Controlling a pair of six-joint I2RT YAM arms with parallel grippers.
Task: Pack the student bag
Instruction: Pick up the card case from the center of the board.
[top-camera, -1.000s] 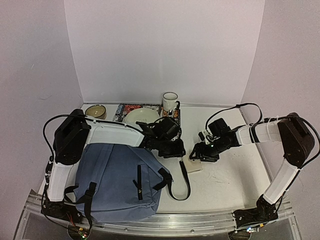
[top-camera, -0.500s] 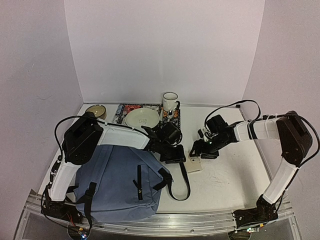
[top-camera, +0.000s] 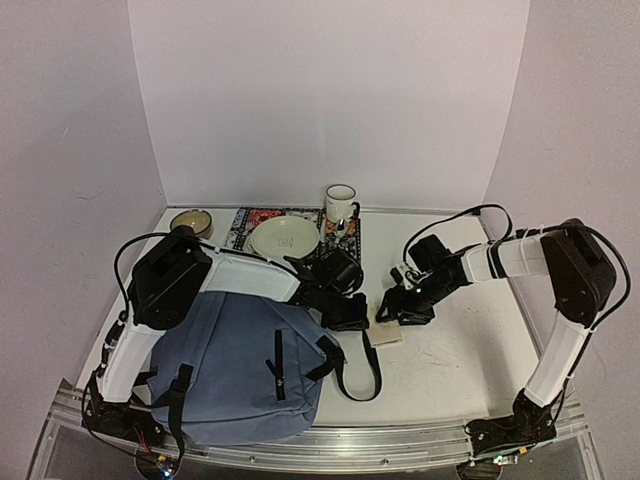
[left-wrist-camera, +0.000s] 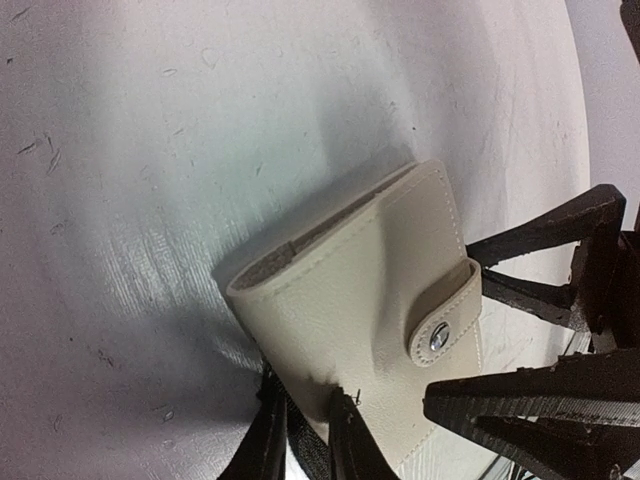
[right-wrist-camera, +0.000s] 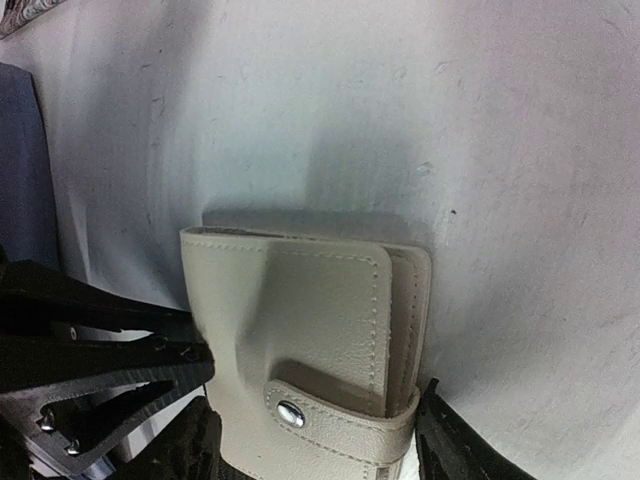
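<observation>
From above: shows the backpack (top-camera: 235, 365) flat at the near left of the table (top-camera: 460, 350), its right edge just left of the left gripper (top-camera: 360, 320) and the wallet (top-camera: 387, 335); places the right gripper (top-camera: 395, 314) at the wallet's far side.

Left wrist: shows the left gripper (left-wrist-camera: 305, 425) nearly shut, pinching the wallet's near edge.

Right wrist: shows the right gripper spread wide, a finger at each side of the wallet; cannot tell whether gripping. Catches a strip of backpack at the left edge.
</observation>
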